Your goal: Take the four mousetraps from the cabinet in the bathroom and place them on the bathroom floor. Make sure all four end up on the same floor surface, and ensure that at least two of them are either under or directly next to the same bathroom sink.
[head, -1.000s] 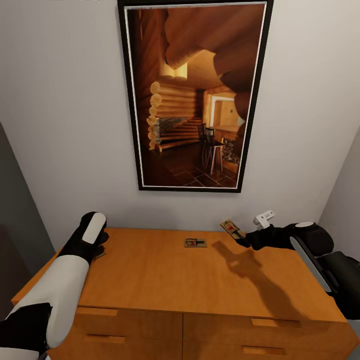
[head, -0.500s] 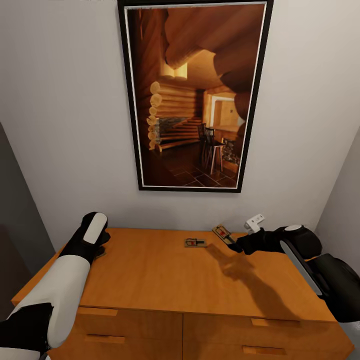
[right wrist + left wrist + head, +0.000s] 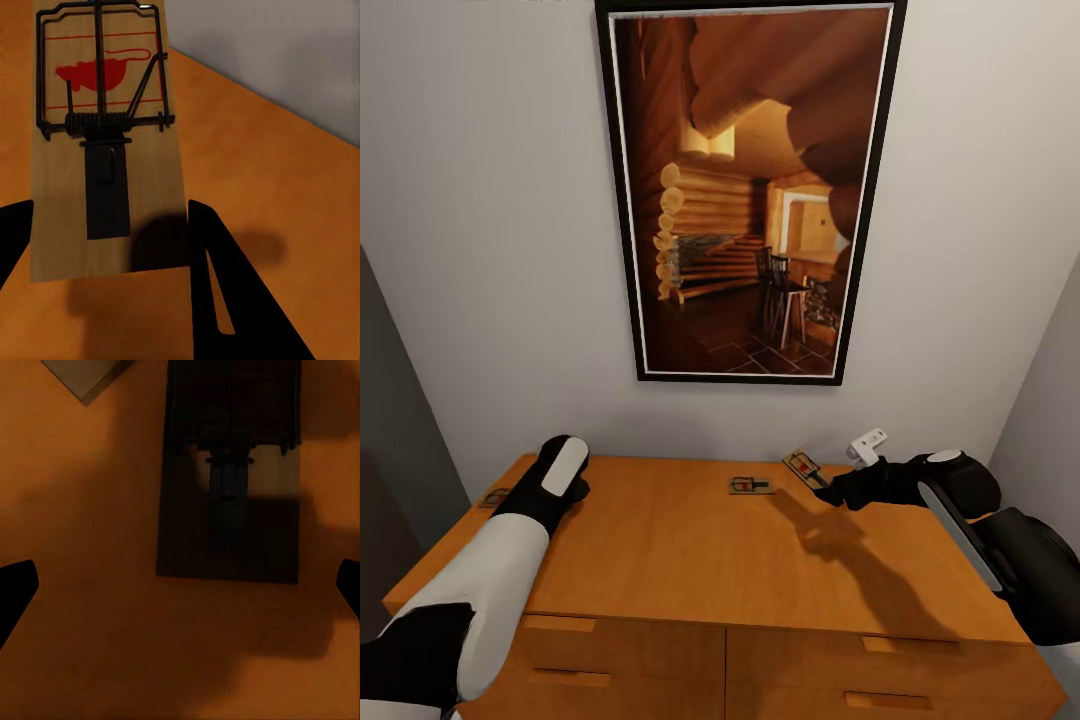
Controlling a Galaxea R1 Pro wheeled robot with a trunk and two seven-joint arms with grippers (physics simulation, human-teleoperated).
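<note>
1. Right wrist view puts the right pincer (image 3: 112, 247) clamped on a mousetrap (image 3: 105, 142). Its two dark fingers (image 3: 225, 292) flank the plain end of the board, and the shadow beneath suggests the board hangs clear of the cabinet (image 3: 262, 187) top.
2. That grip makes sense to me. Holding the bare wooden end keeps the fingers away from the spring and wire bar, which sit toward the far end.
3. The held trap's long axis runs straight out from the pincer, red mouse print farthest from it, toward the grey wall. In the head view this trap (image 3: 803, 467) sits tilted off the worktop at the right pincer (image 3: 830, 487) tip, its far end toward the back wall.
4. A second mousetrap (image 3: 750, 485) lies flat on the cabinet (image 3: 760, 560) top, just beyond the held one and toward the middle. Its long axis runs crosswise to the held trap's.
5. Left wrist view shows the left pincer (image 3: 180, 585) spread wide, its two dark fingertips (image 3: 15, 592) at opposite edges, with nothing between them.
6. Ahead of it lies a third mousetrap (image 3: 229, 472) in deep shadow, flat on the wood. Its long axis points away from the pincer, spring end farthest. I judge the pincer is poised above it for a grasp across the board's width.
7. Out past the left pincer (image 3: 545, 490), near the cabinet's left edge, a fourth trap (image 3: 493, 497) shows partly behind the arm.
</note>
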